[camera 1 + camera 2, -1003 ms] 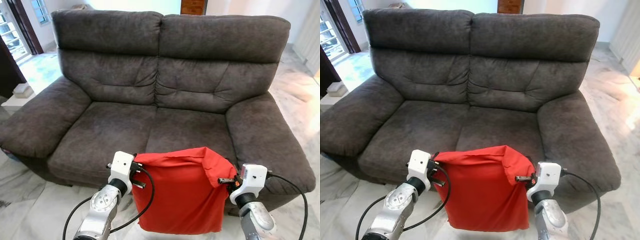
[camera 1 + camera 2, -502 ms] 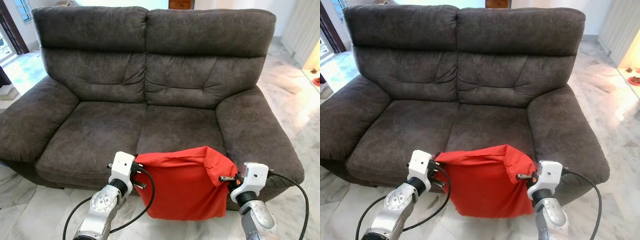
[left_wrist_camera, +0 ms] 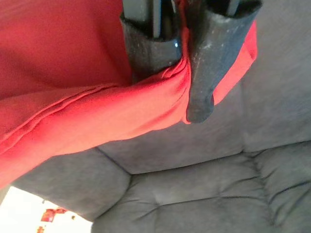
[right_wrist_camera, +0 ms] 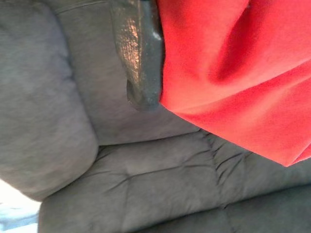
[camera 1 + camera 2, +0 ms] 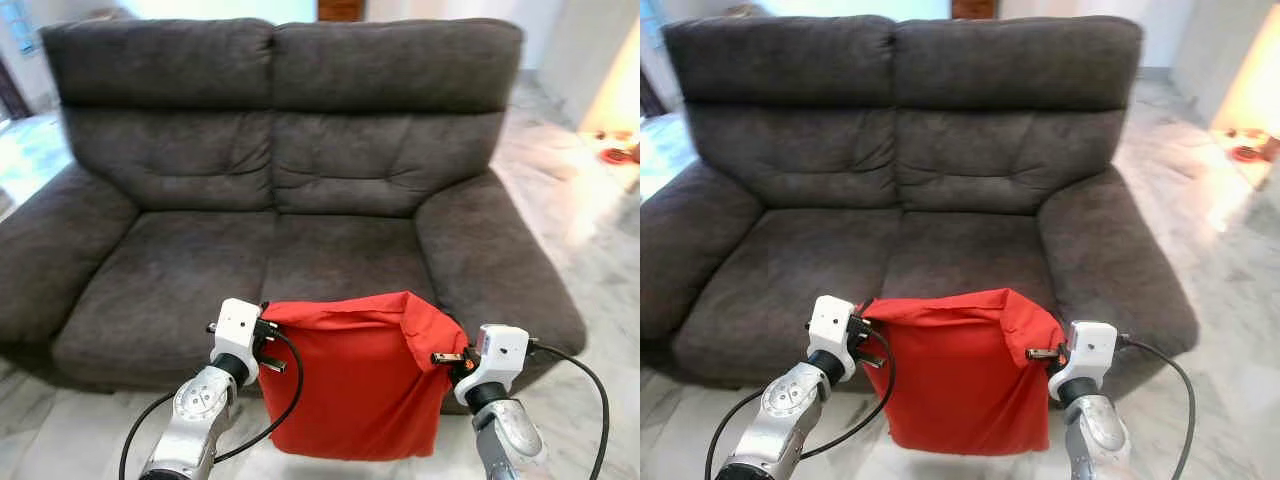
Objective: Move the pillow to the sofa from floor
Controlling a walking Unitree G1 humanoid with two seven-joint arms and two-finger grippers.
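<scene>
Since the earlier frame the sofa (image 5: 270, 220) has shifted left in view as the camera moved. Each top corner of the pillow (image 5: 350, 385) is clamped, by the left gripper (image 3: 182, 73) and the right gripper (image 5: 447, 358). Its long axis is held level, just before the seat's front edge.

Dark grey 2-seat sofa (image 5: 270, 230) on pale marble floor (image 5: 590, 250), small red object (image 5: 612, 155) far right.

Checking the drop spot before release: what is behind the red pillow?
Behind the red pillow, held by the left gripper and right gripper, is the grey sofa. The pillow covers the seat's front edge.
</scene>
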